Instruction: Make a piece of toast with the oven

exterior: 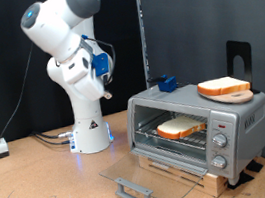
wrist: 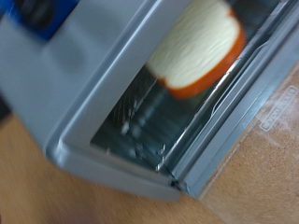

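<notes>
- gripper (exterior: 103, 67) sits high at the exterior view's left, well apart from everything; we cannot tell how its jaws stand.
- glass door (exterior: 150, 174) lies dropped flat, its grey handle (exterior: 134, 191) nearest us.
- oven (exterior: 236, 123) stands open; we see the piece of toast (exterior: 182, 127) on its wire rack (wrist: 140, 117).
- second bread slice (exterior: 224, 87) rests on the oven's roof, beside a blue object (exterior: 166, 82).

A robotics lab: black curtain (exterior: 181, 20) backdrop, arm base (exterior: 90, 136) bolted on a wooden table (exterior: 46, 194), loose cables (exterior: 48, 138)
</notes>
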{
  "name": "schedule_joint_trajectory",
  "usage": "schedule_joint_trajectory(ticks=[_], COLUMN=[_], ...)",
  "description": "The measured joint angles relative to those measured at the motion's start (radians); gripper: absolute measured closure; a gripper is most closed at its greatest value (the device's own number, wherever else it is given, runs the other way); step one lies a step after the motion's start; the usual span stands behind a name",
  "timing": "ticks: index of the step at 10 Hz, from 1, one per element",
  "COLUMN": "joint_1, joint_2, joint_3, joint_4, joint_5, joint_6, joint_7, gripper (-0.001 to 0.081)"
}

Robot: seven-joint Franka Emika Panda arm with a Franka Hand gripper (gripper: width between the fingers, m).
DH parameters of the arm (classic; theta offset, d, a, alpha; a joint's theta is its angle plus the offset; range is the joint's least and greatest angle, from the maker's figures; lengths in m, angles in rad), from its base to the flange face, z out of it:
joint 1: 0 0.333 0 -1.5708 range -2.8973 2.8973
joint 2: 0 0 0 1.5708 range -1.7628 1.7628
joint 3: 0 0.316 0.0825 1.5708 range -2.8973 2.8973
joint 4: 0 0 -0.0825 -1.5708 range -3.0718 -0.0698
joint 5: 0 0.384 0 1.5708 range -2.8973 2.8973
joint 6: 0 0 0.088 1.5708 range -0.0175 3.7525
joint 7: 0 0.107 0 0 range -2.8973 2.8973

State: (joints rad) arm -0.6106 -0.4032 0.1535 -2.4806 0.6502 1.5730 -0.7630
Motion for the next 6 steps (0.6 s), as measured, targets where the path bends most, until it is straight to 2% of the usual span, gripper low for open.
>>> schedule_joint_trajectory(ticks=[1,2,3,4,6], joint_1=[-0.014,-0.013,-0.015,-0.02,-0.05], joint_2=[0.041,0.039,0.04,0.045,0.077], joint_3=[-0.007,-0.005,-0.005,-0.008,-0.014], joint_4=[0.018,0.017,0.017,0.016,0.015], joint_5=[0.03,0.017,0.024,0.073,0.13], joint_6=[-0.006,-0.004,-0.025,-0.031,0.038], joint_7=[0.068,0.031,0.1,0.195,0.352], gripper=[-0.0003,-0.0003,-0.0003,-0.0003,-0.0003])
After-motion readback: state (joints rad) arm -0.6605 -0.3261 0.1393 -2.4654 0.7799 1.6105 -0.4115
